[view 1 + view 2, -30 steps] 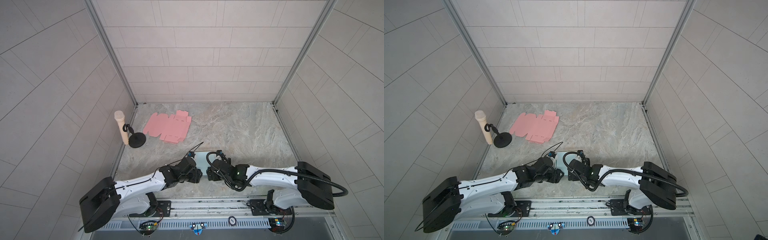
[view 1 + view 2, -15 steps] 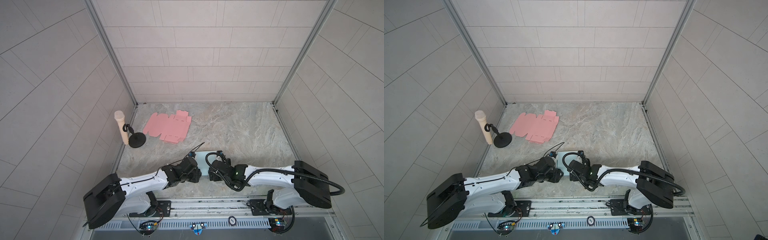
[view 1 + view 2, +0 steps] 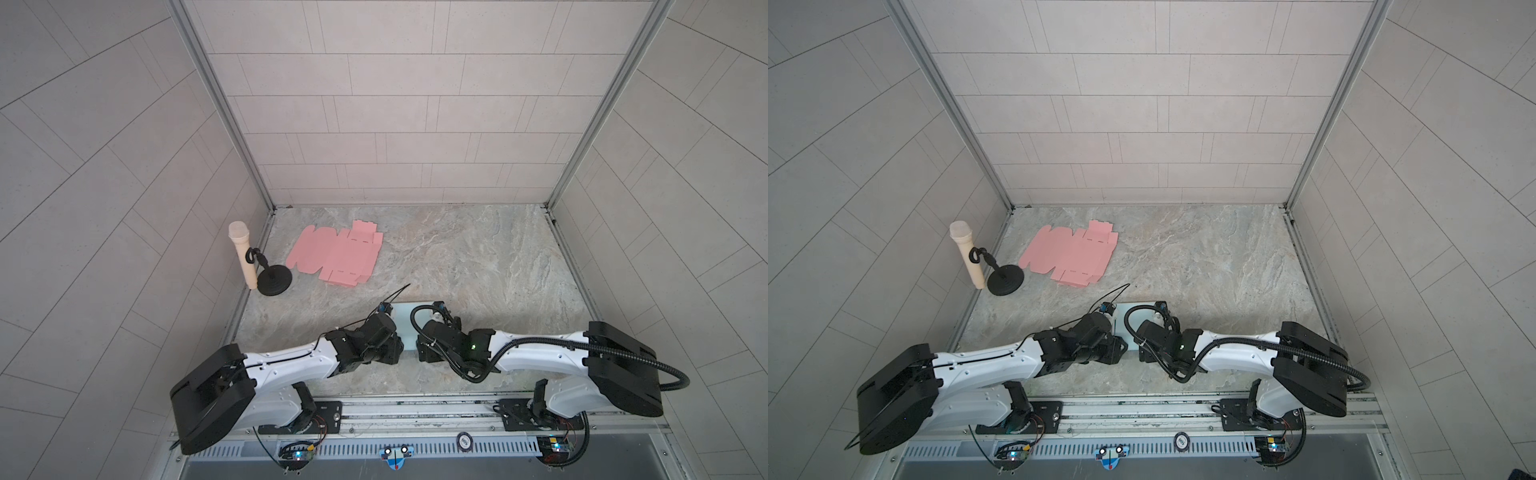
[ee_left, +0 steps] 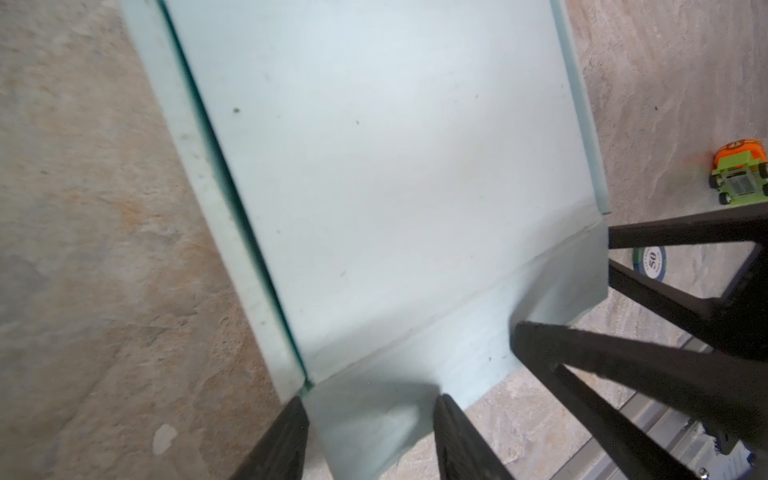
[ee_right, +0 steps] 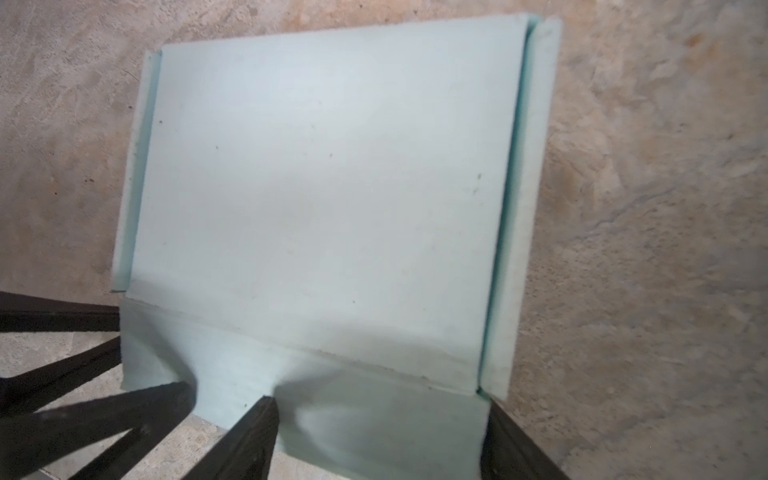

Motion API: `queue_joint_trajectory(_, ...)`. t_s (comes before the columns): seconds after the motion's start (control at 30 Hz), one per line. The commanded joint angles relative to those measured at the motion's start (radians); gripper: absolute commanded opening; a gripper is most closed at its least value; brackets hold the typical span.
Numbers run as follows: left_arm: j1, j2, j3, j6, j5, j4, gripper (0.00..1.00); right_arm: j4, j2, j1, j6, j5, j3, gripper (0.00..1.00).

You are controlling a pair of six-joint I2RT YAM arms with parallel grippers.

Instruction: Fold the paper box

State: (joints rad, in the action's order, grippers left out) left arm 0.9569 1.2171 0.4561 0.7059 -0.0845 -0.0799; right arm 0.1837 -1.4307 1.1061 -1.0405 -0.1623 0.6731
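Note:
A pale mint-green paper box (image 3: 401,318) (image 3: 1122,316) lies flat at the front middle of the table, mostly covered by both wrists in both top views. Its big panel (image 4: 395,166) (image 5: 324,174) has narrow side flaps and a flap (image 4: 469,349) (image 5: 374,399) along the near edge. My left gripper (image 4: 370,436) (image 3: 397,352) stands open astride one end of that flap. My right gripper (image 5: 378,436) (image 3: 420,353) stands open astride the other end. Whether the fingers (image 4: 286,440) (image 5: 249,440) press on the paper is not clear.
A flat pink box blank (image 3: 337,257) lies at the back left, next to a beige microphone (image 3: 242,257) on a black round stand (image 3: 274,283). A green and orange toy car (image 4: 740,176) and a blue chip (image 4: 652,262) lie to the right of the box. Tiled walls close in three sides.
Both grippers have edged closer to the mint box's near flap, and the left jaws have narrowed a little. The pink blank and microphone have not moved.

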Motion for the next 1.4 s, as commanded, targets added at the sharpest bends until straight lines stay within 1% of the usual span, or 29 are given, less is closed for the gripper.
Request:
queue_joint_trajectory(0.0, 0.007, -0.012, 0.026, -0.019, 0.003, 0.011, 0.53, -0.015, -0.003, 0.012, -0.007, -0.012, 0.018, 0.76)
queue_joint_trajectory(0.23, 0.006, 0.042, 0.024, -0.025, 0.026, 0.031, 0.50, 0.020, -0.040, 0.013, 0.002, -0.042, 0.032, 0.76)
queue_joint_trajectory(0.43, 0.005, 0.048, 0.024, -0.033, 0.049, 0.026, 0.48, 0.029, -0.046, 0.011, 0.005, -0.050, 0.040, 0.76)
queue_joint_trajectory(1.03, -0.007, 0.036, 0.037, -0.047, 0.067, 0.011, 0.46, 0.167, 0.075, 0.011, 0.018, -0.119, 0.041, 0.78)
queue_joint_trajectory(1.1, -0.010, 0.038, 0.038, -0.048, 0.068, 0.013, 0.46, 0.212, 0.088, 0.009, 0.036, -0.146, 0.062, 0.78)
queue_joint_trajectory(1.2, -0.010, 0.038, 0.036, -0.045, 0.070, 0.014, 0.46, 0.279, 0.103, -0.013, 0.097, -0.174, 0.109, 0.79)
queue_joint_trajectory(1.37, -0.015, 0.044, 0.034, -0.046, 0.078, 0.013, 0.46, 0.301, 0.105, -0.112, 0.209, -0.150, 0.176, 0.78)
